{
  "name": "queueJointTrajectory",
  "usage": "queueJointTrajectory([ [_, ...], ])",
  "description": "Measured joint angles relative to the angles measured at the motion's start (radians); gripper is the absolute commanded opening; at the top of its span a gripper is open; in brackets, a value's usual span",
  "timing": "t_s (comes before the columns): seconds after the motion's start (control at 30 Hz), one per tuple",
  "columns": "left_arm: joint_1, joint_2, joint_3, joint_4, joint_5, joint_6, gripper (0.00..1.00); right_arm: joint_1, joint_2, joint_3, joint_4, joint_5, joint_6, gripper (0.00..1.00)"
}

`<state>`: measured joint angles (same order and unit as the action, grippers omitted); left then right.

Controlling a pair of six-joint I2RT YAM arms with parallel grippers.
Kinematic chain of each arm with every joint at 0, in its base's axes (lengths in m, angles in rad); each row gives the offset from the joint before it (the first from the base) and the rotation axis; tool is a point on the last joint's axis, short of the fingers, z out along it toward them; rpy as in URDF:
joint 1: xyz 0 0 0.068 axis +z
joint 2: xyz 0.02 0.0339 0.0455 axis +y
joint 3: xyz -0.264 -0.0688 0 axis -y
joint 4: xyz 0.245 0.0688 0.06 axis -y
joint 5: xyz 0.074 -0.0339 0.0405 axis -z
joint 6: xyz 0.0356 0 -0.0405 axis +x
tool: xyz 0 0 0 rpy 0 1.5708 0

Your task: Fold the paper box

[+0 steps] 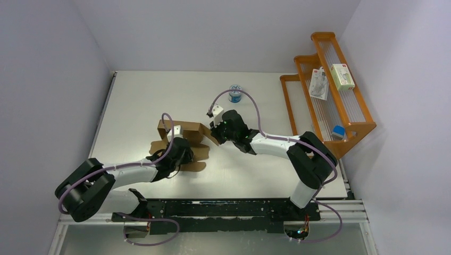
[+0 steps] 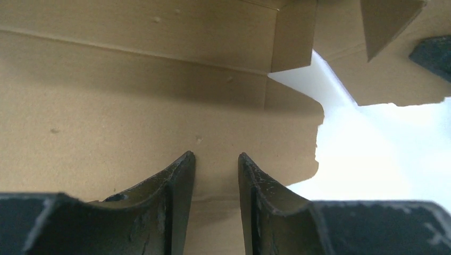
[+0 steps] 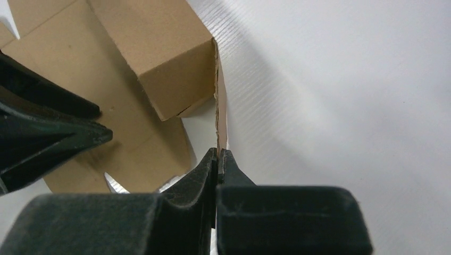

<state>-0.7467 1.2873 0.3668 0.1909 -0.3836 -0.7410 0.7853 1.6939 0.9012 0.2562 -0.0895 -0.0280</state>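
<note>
Pinching a thin upright flap edge of the paper box (image 3: 165,64), right gripper (image 3: 218,159) clamped flat, left gripper (image 2: 216,170) narrowly parted over the box's matte brown panel, creased walls half raised, white table (image 1: 255,164) open right of the box

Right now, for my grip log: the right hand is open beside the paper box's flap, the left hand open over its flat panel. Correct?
No: the right hand is shut on a flap of the paper box, as the right wrist view shows. The left hand is open over the panel.
</note>
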Motion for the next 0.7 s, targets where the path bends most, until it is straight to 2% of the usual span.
queueJointTrajectory([
  [0.47, -0.003, -0.028, -0.057, 0.096, 0.178, -0.041, 0.41, 0.000, -0.010, 0.060, -0.125, 0.006, 0.207, 0.11],
  [0.7, -0.003, 0.022, -0.063, 0.182, 0.223, -0.058, 0.40, -0.001, -0.013, 0.060, -0.126, -0.083, 0.257, 0.31],
])
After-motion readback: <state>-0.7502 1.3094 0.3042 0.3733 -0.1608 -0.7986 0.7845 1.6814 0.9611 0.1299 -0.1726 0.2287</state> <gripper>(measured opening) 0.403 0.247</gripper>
